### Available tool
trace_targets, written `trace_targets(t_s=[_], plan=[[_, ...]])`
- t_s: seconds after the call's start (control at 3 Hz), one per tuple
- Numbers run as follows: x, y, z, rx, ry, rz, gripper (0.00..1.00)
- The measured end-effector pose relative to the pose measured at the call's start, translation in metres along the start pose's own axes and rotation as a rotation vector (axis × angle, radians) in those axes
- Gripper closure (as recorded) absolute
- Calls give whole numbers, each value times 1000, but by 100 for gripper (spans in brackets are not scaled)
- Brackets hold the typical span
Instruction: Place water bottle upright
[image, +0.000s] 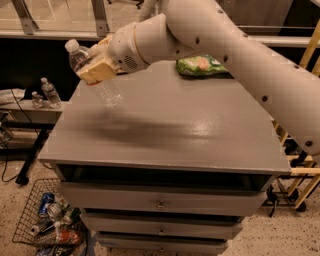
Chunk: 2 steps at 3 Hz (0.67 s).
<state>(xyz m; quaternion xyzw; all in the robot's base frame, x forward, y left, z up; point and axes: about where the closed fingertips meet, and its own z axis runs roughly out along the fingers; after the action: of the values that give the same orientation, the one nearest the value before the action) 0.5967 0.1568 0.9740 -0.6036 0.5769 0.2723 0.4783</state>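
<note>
The water bottle (107, 92) is a clear ribbed plastic bottle with a white cap. It hangs tilted above the left part of the grey cabinet top (170, 125), cap up and to the left, base down and to the right. My gripper (97, 67) is shut on the bottle around its upper body, its tan fingers (95, 74) covering the label area. The white arm reaches in from the upper right. The bottle's base is in the air, clear of the surface.
A green snack bag (202, 65) lies at the back of the cabinet top. Two small clear bottles (50, 92) stand on a low shelf to the left. A wire basket (45, 220) with cans sits on the floor at lower left. Wooden frames stand at the right.
</note>
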Motion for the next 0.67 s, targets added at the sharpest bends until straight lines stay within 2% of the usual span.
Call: trace_targets(t_s=[0.33,0.67], plan=[[-1,2,2,-8,-15,23,100],[0,2,3,-19,-44,72,100]])
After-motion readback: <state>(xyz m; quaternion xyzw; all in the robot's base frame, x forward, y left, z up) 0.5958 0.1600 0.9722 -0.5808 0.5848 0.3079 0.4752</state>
